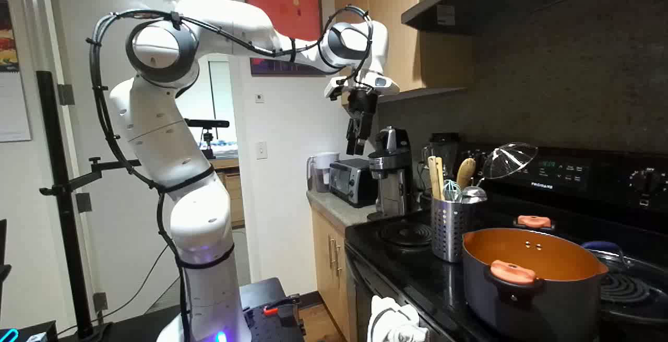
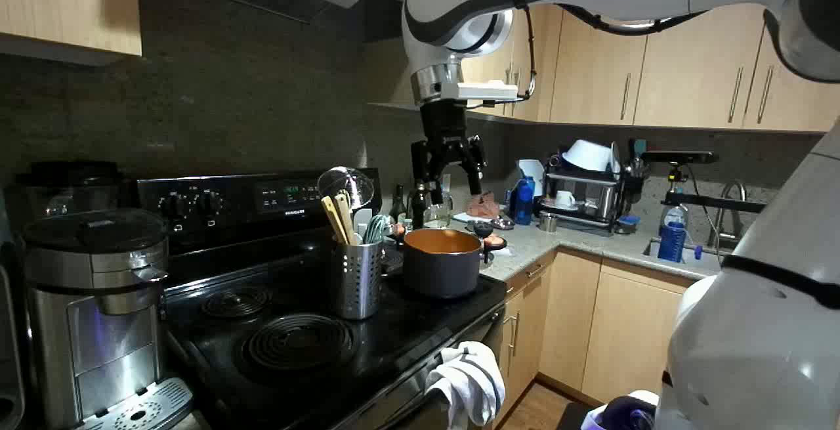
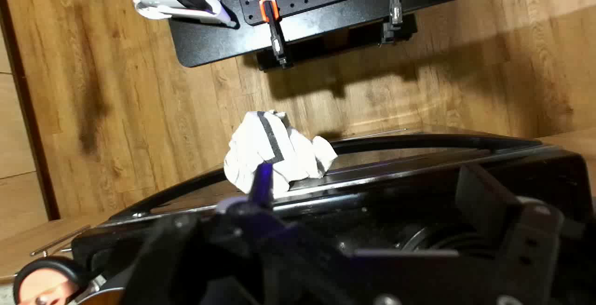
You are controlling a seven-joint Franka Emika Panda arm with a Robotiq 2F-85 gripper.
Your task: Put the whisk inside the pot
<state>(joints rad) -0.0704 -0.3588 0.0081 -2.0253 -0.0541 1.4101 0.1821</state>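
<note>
I count one round, orange-lined grey pot [image 2: 441,272] with two orange-padded handles [image 1: 513,272]; one perforated cylindrical steel canister [image 1: 449,232]; one teal-looped wire whisk [image 1: 452,190]; one black two-finger gripper [image 2: 456,195]. At the stove-side edge of the short grey counter [image 1: 336,209]: one steel-and-black coffee machine [image 1: 397,175]. Near the inner corner of the L-shaped grey counter [image 2: 538,243]: one dark metal dish rack [image 2: 583,178]. My wrist view registers two orange-gripped black clamps [image 3: 275,39].

In both exterior views we share stove [image 2: 282,300], seen from opposite ends; wrist view looks down past tool [image 3: 368,186].
</note>
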